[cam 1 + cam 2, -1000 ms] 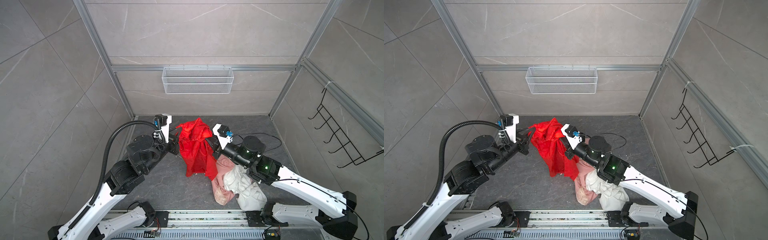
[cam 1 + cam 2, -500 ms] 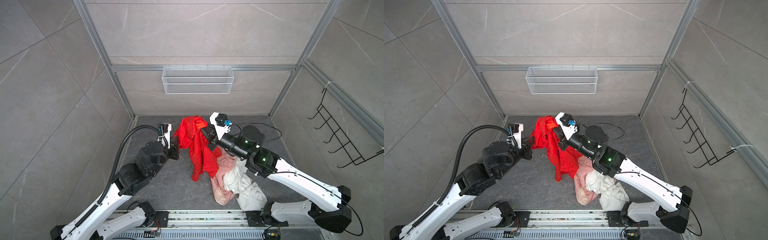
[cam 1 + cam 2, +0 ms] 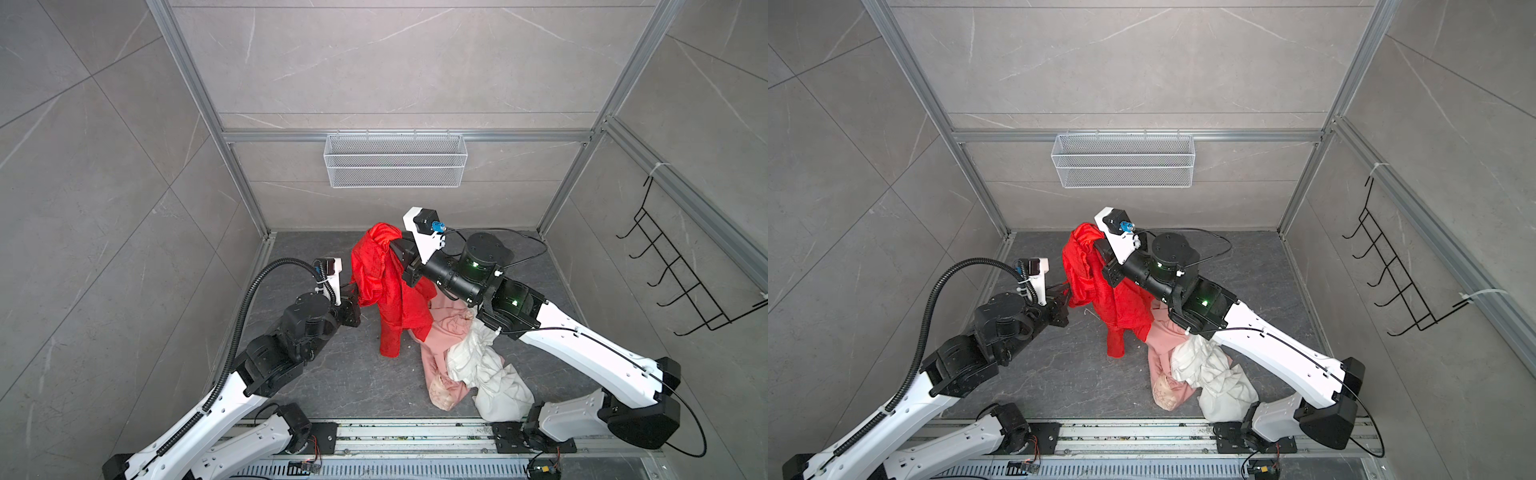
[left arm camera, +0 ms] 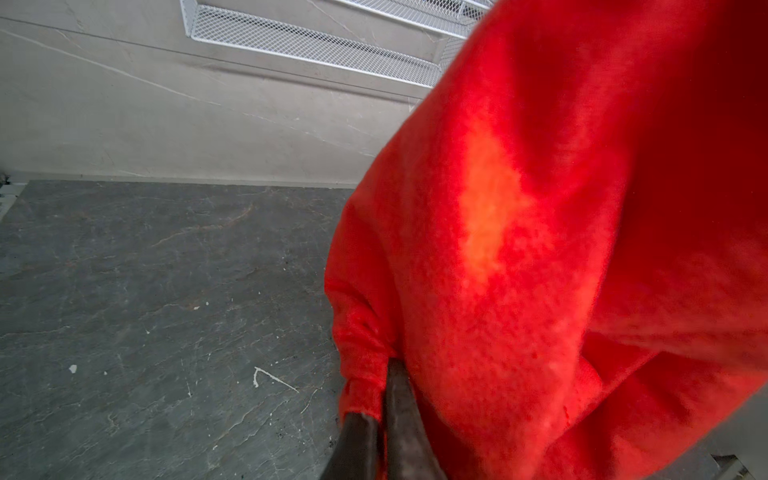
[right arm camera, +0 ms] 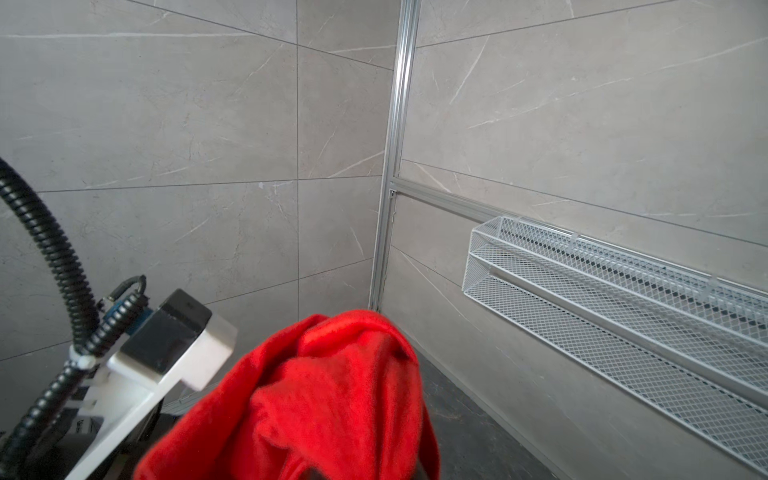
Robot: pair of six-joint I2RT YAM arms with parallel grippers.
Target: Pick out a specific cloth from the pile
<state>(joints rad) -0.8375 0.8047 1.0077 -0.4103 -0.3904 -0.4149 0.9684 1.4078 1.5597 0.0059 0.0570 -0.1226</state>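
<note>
The thin, bright red cloth (image 3: 386, 286) hangs in the air between 2 arms, clear of the floor except for its lower end, which reaches down to the dark grey stone-look floor (image 3: 332, 382) just beside the pile (image 3: 465, 361). The left gripper (image 3: 360, 298) is closed on a fold at the side edge of the red cloth; in the left wrist view its 2 dark fingers (image 4: 399, 415) are pressed together with red fabric pinched between them. The right gripper (image 3: 397, 246) sits higher, at the bunched peak of the garment near the back wall. Its jaws are hidden under the fabric in both top views and in the right wrist view, where the red cloth (image 5: 332, 395) drapes over the tip; it is closed, and the cloth hangs from it.

The pile lies on the floor under the right arm: a large pale pink cloth (image 3: 440, 345) crumpled lengthwise, with a white ruffled cloth (image 3: 486, 374) touching it on the side toward the right arm's base. The red cloth's hanging part overlaps the upper end of the pink one in both top views.

A white wire mesh basket (image 3: 395, 166) is mounted on the back wall, and a black wire hook rack (image 3: 685, 286) on the right wall
</note>
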